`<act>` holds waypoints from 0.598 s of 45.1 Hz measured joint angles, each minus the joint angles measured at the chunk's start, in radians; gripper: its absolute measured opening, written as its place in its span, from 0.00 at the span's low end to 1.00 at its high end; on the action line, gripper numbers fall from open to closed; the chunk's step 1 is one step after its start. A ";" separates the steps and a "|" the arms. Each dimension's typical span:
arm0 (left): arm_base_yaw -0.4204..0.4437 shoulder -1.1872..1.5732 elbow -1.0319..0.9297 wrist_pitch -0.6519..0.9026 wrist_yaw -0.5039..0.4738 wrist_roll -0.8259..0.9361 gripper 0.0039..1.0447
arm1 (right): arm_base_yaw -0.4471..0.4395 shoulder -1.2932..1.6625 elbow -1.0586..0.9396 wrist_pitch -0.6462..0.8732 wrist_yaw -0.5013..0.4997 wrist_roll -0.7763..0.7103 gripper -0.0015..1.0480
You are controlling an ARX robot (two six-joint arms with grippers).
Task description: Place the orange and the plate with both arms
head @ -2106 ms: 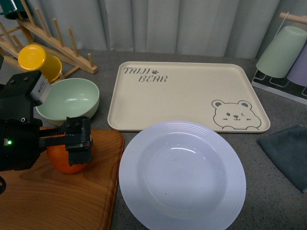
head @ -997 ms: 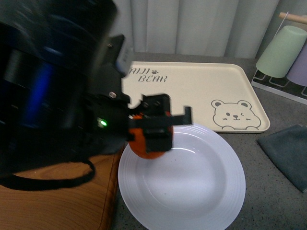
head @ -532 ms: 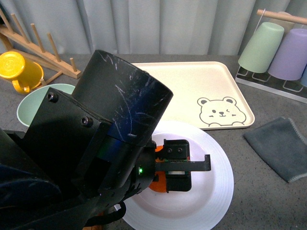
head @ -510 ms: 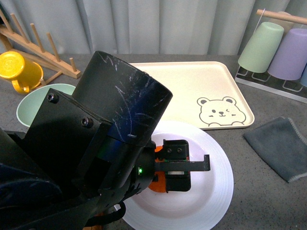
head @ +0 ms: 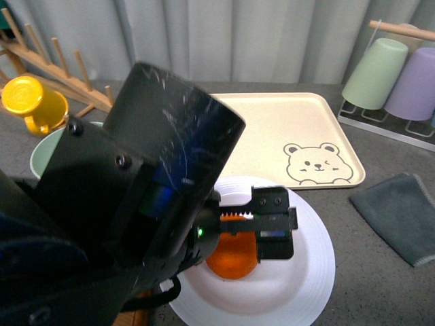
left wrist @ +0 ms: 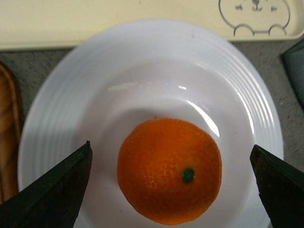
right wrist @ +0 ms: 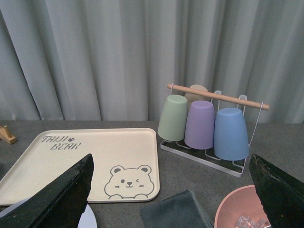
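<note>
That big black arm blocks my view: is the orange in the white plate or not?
In. The left wrist view shows the orange sitting in the plate, left gripper open, not touching it.

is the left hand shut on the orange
No, the left hand is spread wide open, touching nothing, and the orange sits free in the white plate.

The orange (left wrist: 169,171) sits in the well of the plate (left wrist: 61,109), green stem spot up. The dark fingers (left wrist: 52,190) stand wide apart either side, clear of it. Around the plate lie the tray (left wrist: 95,23), a wooden board (left wrist: 7,142) and, seemingly, a grey cloth (left wrist: 295,66).
</note>
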 joint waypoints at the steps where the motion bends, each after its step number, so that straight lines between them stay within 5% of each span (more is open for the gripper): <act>1: 0.006 -0.016 -0.003 0.000 -0.004 -0.002 0.94 | 0.000 0.000 0.000 0.000 0.000 0.000 0.91; 27: 0.367 -0.829 -0.398 -0.168 -0.140 0.013 0.94 | 0.000 0.000 0.000 0.000 0.001 0.000 0.91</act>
